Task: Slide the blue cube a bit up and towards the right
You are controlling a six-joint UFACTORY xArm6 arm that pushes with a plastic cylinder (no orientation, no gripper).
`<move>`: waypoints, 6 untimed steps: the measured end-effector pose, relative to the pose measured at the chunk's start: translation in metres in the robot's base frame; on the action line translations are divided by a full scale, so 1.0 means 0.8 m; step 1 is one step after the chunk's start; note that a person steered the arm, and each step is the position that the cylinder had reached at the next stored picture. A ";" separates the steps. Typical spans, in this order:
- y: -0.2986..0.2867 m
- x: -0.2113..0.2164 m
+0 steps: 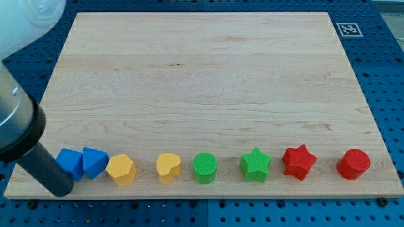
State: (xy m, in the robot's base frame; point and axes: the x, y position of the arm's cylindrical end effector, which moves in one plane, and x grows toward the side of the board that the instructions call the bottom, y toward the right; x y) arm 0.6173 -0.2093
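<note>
Rod's tip [61,189] sits at the view's bottom left, touching the blue plastic cube [70,162] on its lower-left side — no pincer fitted, so no grip state. A blue wedge-like block [95,162] abuts the cube's right; push should angle up first to clear it. Top right: a black-and-white fiducial tag [348,29] — no readable text.

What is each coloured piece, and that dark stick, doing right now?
my tip: on the board, touching the blue cube's left side
blue cube: against the blue triangular block
blue triangular block: beside the yellow hexagon
yellow hexagon, yellow heart, green cylinder, green star, red star, red cylinder: standing apart in a row
</note>
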 end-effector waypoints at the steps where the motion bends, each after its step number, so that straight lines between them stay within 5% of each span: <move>1: 0.000 0.000; 6: 0.005 -0.164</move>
State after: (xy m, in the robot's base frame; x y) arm 0.4864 -0.2050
